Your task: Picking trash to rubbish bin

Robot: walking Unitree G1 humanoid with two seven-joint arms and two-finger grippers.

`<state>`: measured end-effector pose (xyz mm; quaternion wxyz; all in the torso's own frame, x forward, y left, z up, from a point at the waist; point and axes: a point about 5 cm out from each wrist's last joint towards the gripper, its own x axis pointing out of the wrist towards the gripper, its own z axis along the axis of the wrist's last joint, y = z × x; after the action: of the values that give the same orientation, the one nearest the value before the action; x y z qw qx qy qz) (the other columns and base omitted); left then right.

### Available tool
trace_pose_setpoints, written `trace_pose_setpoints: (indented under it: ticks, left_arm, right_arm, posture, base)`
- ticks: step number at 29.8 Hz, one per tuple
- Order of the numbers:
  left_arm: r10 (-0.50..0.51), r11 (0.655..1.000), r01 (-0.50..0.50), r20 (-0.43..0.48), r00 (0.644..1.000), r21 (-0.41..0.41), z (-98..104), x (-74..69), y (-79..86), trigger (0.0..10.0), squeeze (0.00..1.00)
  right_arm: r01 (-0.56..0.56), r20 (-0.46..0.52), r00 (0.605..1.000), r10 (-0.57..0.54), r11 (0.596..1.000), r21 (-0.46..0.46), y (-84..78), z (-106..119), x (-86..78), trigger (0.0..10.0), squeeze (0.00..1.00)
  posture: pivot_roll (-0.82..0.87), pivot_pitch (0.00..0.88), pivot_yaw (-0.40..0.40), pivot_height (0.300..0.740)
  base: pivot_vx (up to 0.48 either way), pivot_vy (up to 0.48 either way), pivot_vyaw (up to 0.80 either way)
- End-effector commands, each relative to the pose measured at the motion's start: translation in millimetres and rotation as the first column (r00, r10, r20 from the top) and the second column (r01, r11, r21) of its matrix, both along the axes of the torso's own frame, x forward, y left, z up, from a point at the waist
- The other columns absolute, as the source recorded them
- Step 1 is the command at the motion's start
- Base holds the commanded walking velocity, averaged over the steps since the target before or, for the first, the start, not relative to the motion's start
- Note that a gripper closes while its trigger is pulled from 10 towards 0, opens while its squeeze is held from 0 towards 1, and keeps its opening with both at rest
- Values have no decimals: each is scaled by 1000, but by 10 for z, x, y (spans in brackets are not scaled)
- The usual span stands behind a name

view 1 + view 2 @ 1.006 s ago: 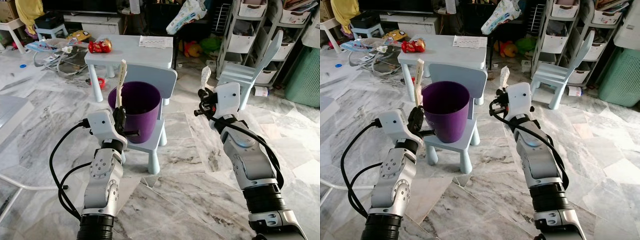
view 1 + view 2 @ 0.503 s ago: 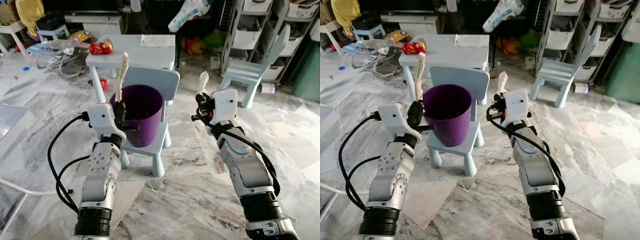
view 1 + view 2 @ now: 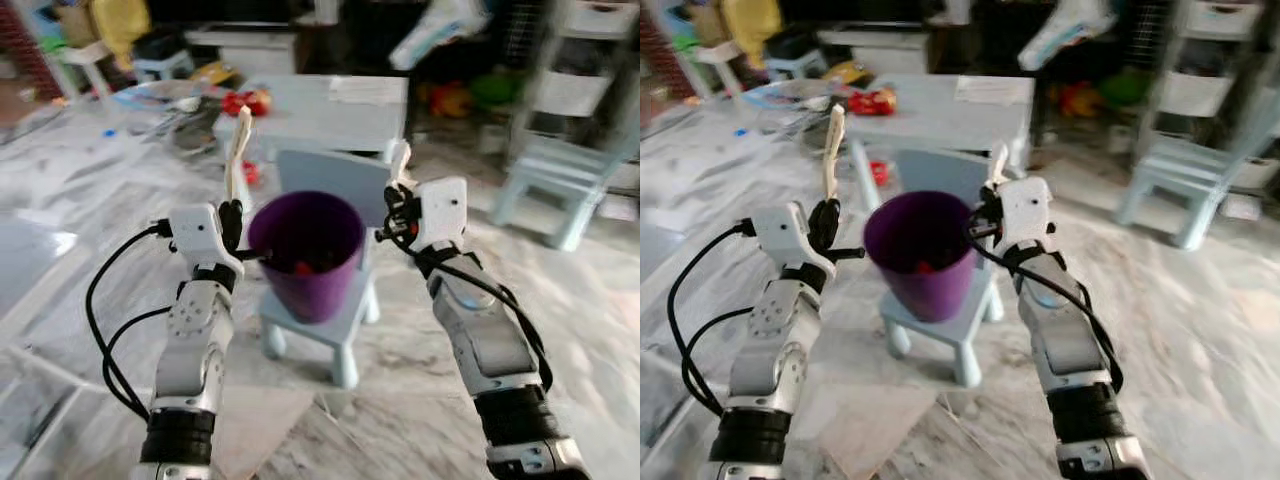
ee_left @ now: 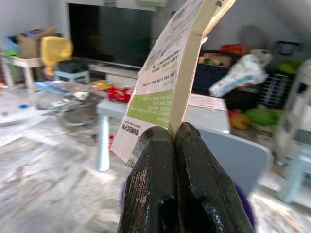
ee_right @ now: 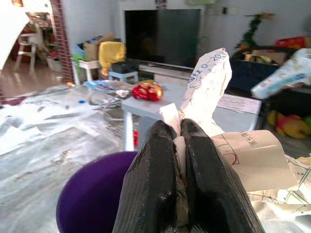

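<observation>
Our left end effector [image 3: 233, 212] pinches a stiff, light card [image 4: 167, 82] by its lower edge beside the bin [image 3: 305, 250]; our right end effector [image 3: 392, 205] grips crumpled paper [image 5: 214, 111], soft and light, beside the bin's right rim.

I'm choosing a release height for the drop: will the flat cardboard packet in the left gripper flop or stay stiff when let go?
The flat printed cardboard packet stands straight up from the left gripper, pinched only at its bottom edge, so it is probably stiff. It looks thin, so likely light and apt to flutter. Tall beside the purple plastic bin, it may catch the rim.
</observation>
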<state>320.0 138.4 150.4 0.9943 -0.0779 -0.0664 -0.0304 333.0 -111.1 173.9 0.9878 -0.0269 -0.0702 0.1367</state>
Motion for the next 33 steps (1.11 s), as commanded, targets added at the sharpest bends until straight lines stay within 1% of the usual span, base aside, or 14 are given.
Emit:
trace_pose_setpoints:
  ticks: [1, 3, 5, 14, 19, 22, 23, 33]
  left_arm:
    - [-11, 1000, 11, -2, 1000, 8, -1, -13, -47, 10000, 0]
    - [-9, 1000, 9, -5, 1000, 7, -4, -14, -50, 10000, 0]
    - [9, 1000, -9, -10, 1000, 15, -10, -6, -38, 10000, 0]
    - [35, 999, -35, 8, 999, 21, 17, 16, -24, 10000, 0]
    - [20, 1000, -20, 3, 1000, 19, 14, 22, -38, 10000, 0]
    - [19, 1000, -18, -16, 1000, 22, -10, 21, -39, 10000, 0]
    - [20, 1000, -20, -9, 1000, 15, -5, 23, -39, 10000, 0]
    - [10, 1000, -10, -15, 1000, 28, -17, 25, -32, 10000, 0]
  right_arm:
    - [12, 8, 1000, -12, 1000, -8, -48, 19, -3, 10000, 0]
    - [14, 8, 1000, -14, 1000, -4, -50, 15, -6, 10000, 0]
    - [15, 8, 1000, -15, 1000, 16, -54, 13, -11, 10000, 0]
    - [17, 2, 1000, -17, 1000, 16, -58, 8, 0, 10000, 0]
    - [13, 5, 1000, -13, 1000, 16, -45, 16, 5, 10000, 0]
    - [6, 9, 1000, -6, 1000, 3, -30, 18, 5, 10000, 0]
    - [3, 14, 1000, -3, 1000, -1, -24, 23, 4, 10000, 0]
    - [0, 9, 1000, 0, 1000, 16, -9, 9, -1, 10000, 0]
  posture:
    - [-64, 56, 58, 740]
    - [-63, 55, 60, 740]
    - [-63, 56, 60, 740]
    - [-65, 55, 65, 740]
    - [-64, 49, 65, 740]
    - [-64, 47, 65, 740]
    - [-65, 48, 66, 740]
    - [-61, 41, 72, 740]
  base:
    - [315, 0, 688]
    - [289, 0, 688]
    - [0, 0, 0]
    - [0, 0, 0]
    - [0, 0, 0]
    - [277, 0, 0]
    - [352, 0, 0]
    - [467, 0, 0]
